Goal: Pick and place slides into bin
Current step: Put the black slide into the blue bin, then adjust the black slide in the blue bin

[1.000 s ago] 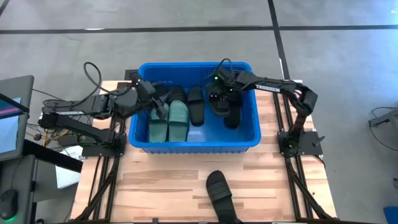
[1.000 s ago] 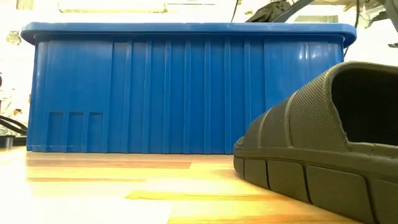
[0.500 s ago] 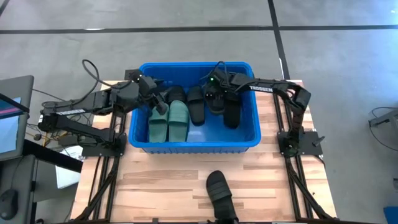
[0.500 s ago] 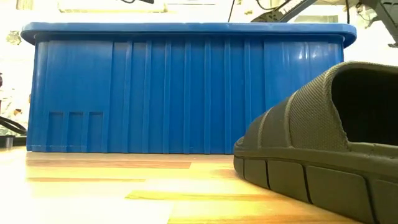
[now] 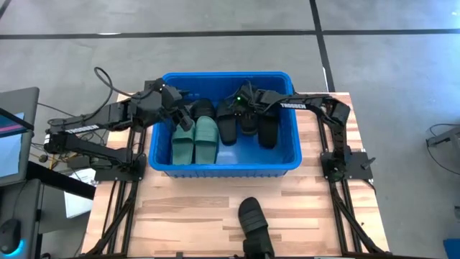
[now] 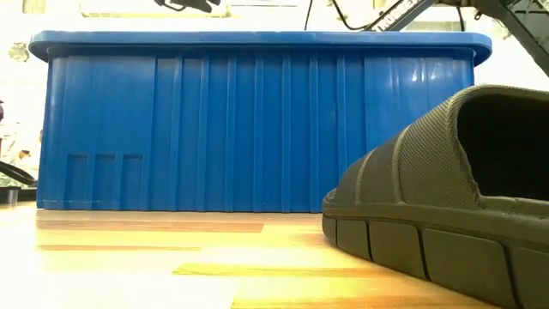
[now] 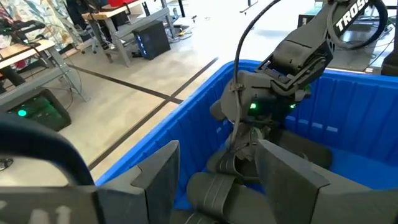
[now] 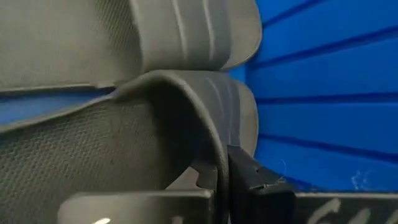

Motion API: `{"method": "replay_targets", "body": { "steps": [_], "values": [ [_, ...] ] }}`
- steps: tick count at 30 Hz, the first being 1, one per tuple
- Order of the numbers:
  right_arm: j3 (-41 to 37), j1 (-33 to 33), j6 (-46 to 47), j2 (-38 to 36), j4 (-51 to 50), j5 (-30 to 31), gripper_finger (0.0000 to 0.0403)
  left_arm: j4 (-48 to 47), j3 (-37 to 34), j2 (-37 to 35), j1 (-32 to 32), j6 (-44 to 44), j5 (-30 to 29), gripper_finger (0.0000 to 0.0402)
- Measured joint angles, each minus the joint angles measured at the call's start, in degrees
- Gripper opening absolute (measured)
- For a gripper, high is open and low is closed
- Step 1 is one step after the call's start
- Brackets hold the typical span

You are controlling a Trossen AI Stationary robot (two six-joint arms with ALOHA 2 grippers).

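High view: blue bin [image 5: 162, 119] at the far middle of the bench [image 5: 187, 208]. Inside it, a pair of sage green slides [image 5: 195, 139] on the left and several black slides [image 5: 227, 122] toward the middle and right, long axes running near to far. Right gripper [image 5: 242, 109] is down among the black ones at the far middle of the bin, pinched on the strap of a black slide [image 5: 248, 121]. Left gripper [image 5: 181, 119] hangs over the bin's left part, just beside the green pair, fingers spread and holding nothing. One black slide remains [image 5: 253, 221] on the bench at the near edge, well apart from both arms, long axis near-to-far; by my reading the right arm is slightly closer to it.

Low view: bin wall fills the back; the stray slide [image 6: 437, 206] lies close in front, right side. Left gripper's fingertips visible at the top edge, left of the middle.

Left wrist view: own fingers [image 7: 163, 180] apart, nothing between them; right gripper [image 7: 247, 140] ahead, reaching down into the bin.

Right wrist view: clenched on a strap edge [image 8: 211, 118]; ribbed blue wall just beyond.
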Motion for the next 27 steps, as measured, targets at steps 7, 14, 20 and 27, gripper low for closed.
{"method": "replay_targets", "body": {
  "steps": [7,14,20,27],
  "values": [
    [0.16,0.23,1.54,0.87,-0.21,-1.49,0.0067,-0.40,0.00,-0.02,0.63,0.04,1.00,0.0199],
    [4.18,0.28,3.06,0.85,-5.87,-7.00,0.0163,-0.96,0.00,-0.02,0.69,0.16,1.01,0.0199],
    [8.12,0.24,1.08,0.74,-10.79,-6.74,0.0245,-1.22,0.00,-0.02,0.66,0.14,1.01,0.0199],
    [15.36,-0.82,-1.80,0.50,-23.15,-6.71,0.0270,-1.83,0.00,-0.04,0.64,-0.25,1.01,0.0199]
  ]
}}
